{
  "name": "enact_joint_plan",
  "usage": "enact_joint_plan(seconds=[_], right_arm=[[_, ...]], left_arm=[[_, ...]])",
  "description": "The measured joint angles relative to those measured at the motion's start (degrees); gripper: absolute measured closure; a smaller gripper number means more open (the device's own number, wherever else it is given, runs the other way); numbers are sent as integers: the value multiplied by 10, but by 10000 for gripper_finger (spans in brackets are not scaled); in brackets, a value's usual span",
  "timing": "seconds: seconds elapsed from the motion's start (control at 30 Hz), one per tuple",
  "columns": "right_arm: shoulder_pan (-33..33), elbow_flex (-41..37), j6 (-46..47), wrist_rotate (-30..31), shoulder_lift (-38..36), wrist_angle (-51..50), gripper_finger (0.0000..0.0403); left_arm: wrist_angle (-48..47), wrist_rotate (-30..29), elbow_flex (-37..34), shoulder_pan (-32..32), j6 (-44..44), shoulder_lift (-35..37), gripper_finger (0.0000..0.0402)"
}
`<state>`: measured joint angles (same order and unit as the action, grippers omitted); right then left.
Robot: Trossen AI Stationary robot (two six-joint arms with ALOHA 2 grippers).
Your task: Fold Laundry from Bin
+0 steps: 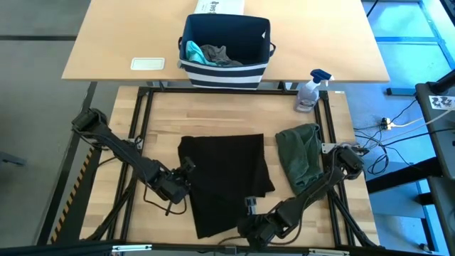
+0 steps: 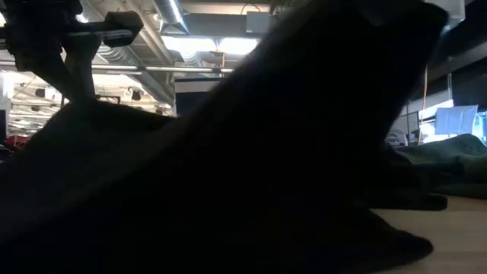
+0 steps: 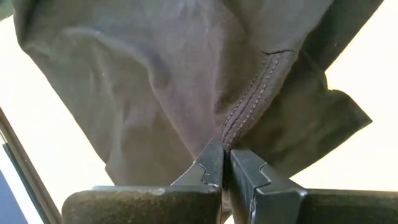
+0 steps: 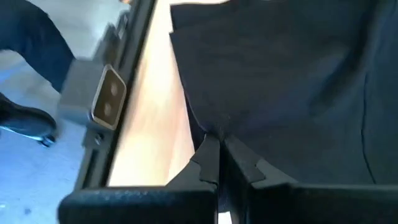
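Note:
A large black T-shirt [image 1: 227, 178] of the laundry lies spread on the wooden table. My left gripper [image 1: 186, 169] is shut on its left side, and my right gripper [image 1: 250, 206] is shut on its near edge. In the low view the black cloth [image 2: 251, 167] rises and fills most of the picture. An olive-green piece [image 1: 300, 158] lies crumpled on the table, right of the shirt. The bin [image 1: 226, 64] stands on the far table and holds a teal piece [image 1: 193, 51] and a grey piece [image 1: 220, 54]. My left gripper pinches a stitched seam [image 3: 239, 121] of the black T-shirt between its two fingertips, slanting down from the table's left. The cloth bunches into folds at the fingers. My right gripper pinches the shirt's near edge [image 4: 214, 132] between its fingertips, slanting down from the near side, close to the table's near rail.
A spray bottle [image 1: 311, 89] stands at the table's far right corner. A white card [image 1: 148, 64] lies left of the bin, and a white box [image 1: 220, 6] stands behind it. The black frame rails [image 1: 142, 121] border the work table.

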<state>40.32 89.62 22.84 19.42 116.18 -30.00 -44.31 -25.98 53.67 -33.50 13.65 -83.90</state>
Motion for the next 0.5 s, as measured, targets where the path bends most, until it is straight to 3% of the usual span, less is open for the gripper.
enact_joint_plan(seconds=[0.5], right_arm=[[-26, 0, -24, -67, 0, 66, 400]], left_arm=[[-77, 17, 0, 2, -25, 7, 401]])
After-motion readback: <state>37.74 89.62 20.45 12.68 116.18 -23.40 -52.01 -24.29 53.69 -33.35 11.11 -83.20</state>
